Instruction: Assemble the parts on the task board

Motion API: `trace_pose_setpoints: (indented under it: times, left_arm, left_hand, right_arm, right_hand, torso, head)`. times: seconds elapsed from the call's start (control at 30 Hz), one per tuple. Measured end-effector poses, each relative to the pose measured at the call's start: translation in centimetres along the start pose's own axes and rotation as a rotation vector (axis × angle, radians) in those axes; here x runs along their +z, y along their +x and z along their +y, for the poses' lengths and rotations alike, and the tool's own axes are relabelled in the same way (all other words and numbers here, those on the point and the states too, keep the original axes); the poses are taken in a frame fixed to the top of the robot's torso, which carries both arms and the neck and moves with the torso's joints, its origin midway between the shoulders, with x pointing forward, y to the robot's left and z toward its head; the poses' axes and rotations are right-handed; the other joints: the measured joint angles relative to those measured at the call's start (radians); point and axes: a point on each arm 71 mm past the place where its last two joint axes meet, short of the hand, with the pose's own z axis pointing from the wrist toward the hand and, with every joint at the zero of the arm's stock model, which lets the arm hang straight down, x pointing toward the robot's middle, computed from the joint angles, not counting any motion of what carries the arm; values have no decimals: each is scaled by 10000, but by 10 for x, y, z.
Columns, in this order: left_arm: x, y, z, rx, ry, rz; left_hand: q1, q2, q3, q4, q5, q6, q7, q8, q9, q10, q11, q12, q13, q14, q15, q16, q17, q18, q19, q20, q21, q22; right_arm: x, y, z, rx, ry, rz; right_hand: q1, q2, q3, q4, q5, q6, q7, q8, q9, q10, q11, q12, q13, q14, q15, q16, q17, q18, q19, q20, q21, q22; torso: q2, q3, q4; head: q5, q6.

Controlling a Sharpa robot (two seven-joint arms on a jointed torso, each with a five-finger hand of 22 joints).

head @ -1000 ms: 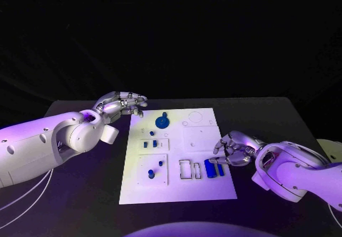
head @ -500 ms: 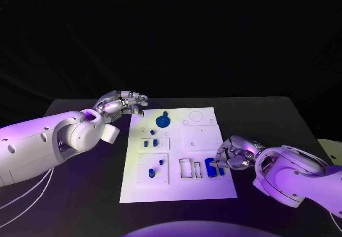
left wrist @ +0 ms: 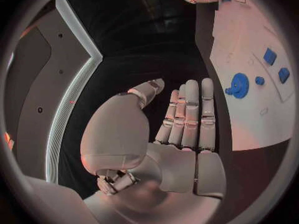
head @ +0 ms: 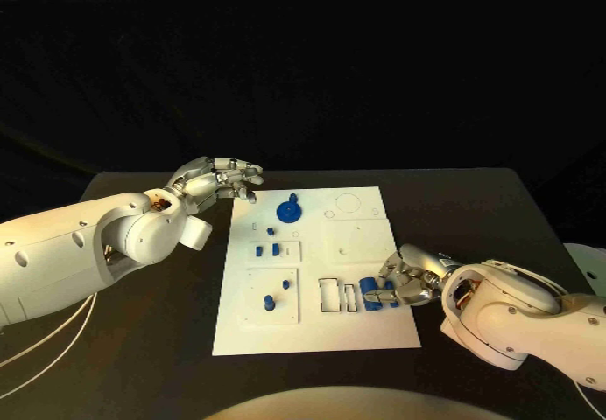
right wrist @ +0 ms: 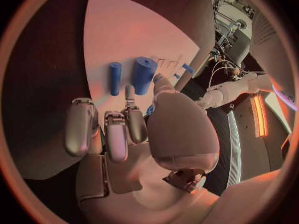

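We see the right robot hand [head: 402, 278] pinching a blue cylinder [head: 375, 296] at the task board's [head: 360, 337] near-right edge. The left robot hand [head: 214, 182] hovers, fingers apart, over bare desk [head: 139, 332] far-left.

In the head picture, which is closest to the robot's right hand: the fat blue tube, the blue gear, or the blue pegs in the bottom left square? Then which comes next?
From the right hand:
1. Fat blue tube, right at its fingers, near the board's right edge.
2. Blue pegs in the lower left square, across the board.
3. Blue gear, at the board's far end, beside the left hand.
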Motion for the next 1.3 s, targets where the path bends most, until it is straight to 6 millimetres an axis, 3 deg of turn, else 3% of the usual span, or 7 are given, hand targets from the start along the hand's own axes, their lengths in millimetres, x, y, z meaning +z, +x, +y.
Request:
trace_pose_setpoints:
  times: [0.33,0.53,0.97,1.1,1.3]
  left_arm:
    - [0,0,0,-6,0,16]
    - [-1,0,0,-7,-2,21]
    - [-1,0,0,-6,-5,14]
    - [-1,0,0,-7,-5,18]
    - [0,1,0,-8,-9,26]
  left_hand:
    - [0,0,0,0,0,0,0,0,0,0,0,0,0,0,0,0,0,0,0,0,0,0]
    - [0,0,0,0,0,0,0,0,0,-36,-36,-1,8,0,0,0,0,0,0,0,0,-17]
    - [0,0,1,0,0,0,0,0,0,-36,-36,-5,7,0,0,0,4,0,0,0,-20,-20]
    - [0,0,-40,41,41,-36,36,39,0,-92,20,-6,6,0,0,0,8,1,0,0,-39,-35]
    - [0,0,-40,41,46,-72,2,39,0,-114,-1,-6,6,0,0,0,8,0,0,0,-39,-41]
  right_arm:
    - [5,9,2,-433,-59,194]
    - [9,11,4,-669,-148,136]
    - [7,13,7,-503,-266,-197]
    - [4,11,9,-250,-354,-405]
    - [-1,1,20,168,-670,-857]
  right_hand:
    - [-23,23,-52,3,-1,0,0,0,58,0,0,0,-2,0,1,0,-1,0,0,0,42,-1]
    - [-23,23,-107,3,84,136,-28,147,232,58,-58,57,-2,35,-39,39,-2,0,9,-9,75,-1]
    - [541,446,318,-32,1066,317,-135,156,560,258,-255,429,-3,18,-235,117,-3,1,111,-122,311,-2]
    - [580,429,461,-38,1312,295,-156,153,560,289,-290,429,-4,18,-235,117,-4,2,88,-165,311,-1]
    - [656,353,623,-47,1334,293,-156,153,561,289,-289,429,-4,18,-235,117,-4,2,88,-164,311,6]
  torso:
    - [-6,-9,2]
    - [-7,-16,6]
    - [-11,-15,1]
    - [-18,-15,2]
    - [-23,-19,2]
  head:
    - [-38,-83]
    - [-53,-95]
    - [-76,-71]
    - [-87,-60]
    - [-124,-11]
